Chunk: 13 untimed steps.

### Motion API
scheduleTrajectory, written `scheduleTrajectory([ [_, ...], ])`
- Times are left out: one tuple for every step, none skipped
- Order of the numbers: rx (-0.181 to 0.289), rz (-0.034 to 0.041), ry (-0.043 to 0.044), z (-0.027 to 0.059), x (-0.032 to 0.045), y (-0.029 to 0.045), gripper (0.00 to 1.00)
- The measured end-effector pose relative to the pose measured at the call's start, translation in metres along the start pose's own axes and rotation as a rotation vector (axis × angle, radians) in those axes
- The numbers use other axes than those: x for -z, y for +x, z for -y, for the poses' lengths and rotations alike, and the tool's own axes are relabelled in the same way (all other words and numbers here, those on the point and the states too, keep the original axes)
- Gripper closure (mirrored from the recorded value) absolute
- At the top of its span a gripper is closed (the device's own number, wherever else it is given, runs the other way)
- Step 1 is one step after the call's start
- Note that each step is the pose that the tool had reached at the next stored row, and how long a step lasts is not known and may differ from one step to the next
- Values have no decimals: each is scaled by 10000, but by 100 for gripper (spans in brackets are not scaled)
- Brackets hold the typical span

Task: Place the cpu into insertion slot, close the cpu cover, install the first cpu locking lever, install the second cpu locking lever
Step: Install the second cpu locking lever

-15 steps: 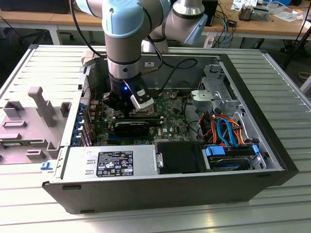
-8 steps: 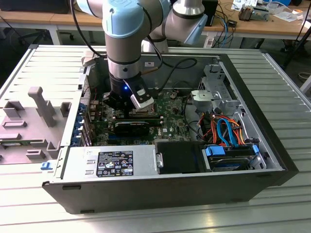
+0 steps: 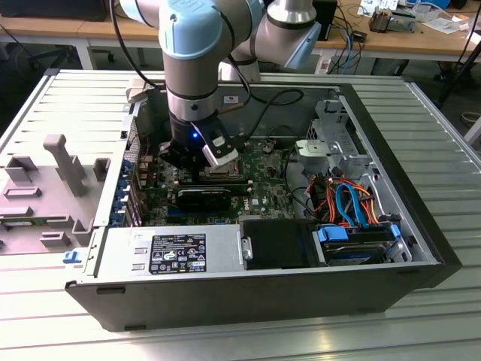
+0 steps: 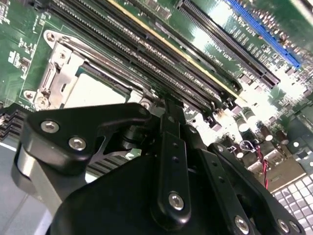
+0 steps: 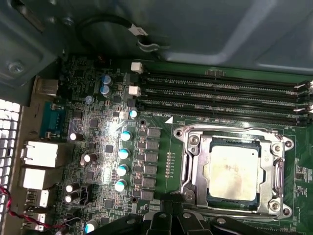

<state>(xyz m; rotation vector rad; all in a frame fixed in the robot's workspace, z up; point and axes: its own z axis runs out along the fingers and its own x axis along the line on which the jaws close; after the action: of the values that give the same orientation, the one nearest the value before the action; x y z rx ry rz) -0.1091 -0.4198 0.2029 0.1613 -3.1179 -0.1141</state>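
Gripper (image 3: 197, 167) hanging low inside open computer case (image 3: 391, 271), right over green board (image 5: 98, 147). It is closed, holding nothing. Cpu (image 5: 230, 171) sitting flat in insertion slot (image 5: 195, 193). Cpu cover (image 5: 266, 161) lying down around chip, silver top showing through window. Long black memory slots (image 5: 225, 98) running beside socket.

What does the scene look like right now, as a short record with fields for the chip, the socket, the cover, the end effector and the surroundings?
cpu: silver-grey square chip lying flat in the socket
insertion slot: metal-rimmed socket on the green motherboard, beside the long black memory slots
cpu cover: silver frame lying down around the chip, its window showing the chip's top
end effector: black end effector low over the socket area inside the open computer case; shut, holding nothing
arm: pale blue and grey arm reaching down into the case
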Motion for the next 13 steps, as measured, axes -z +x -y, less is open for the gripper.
scheduleTrajectory([
  [9,-4,2,0,-5,0,89],
  [10,-4,3,0,-5,1,89],
  [11,-4,3,0,-5,2,89],
  [10,-1,13,-1,-2,2,89],
  [9,4,42,-2,15,3,89],
  [10,6,71,-5,46,2,89],
  [10,-2,118,-7,87,3,89],
  [10,-6,139,-9,121,3,89],
  [10,-5,138,-10,132,-4,89],
  [8,-17,138,-8,138,-30,89],
  [5,-39,136,-4,139,-71,89],
  [5,-59,129,-1,139,-103,89],
  [4,-86,118,2,140,-139,89],
])
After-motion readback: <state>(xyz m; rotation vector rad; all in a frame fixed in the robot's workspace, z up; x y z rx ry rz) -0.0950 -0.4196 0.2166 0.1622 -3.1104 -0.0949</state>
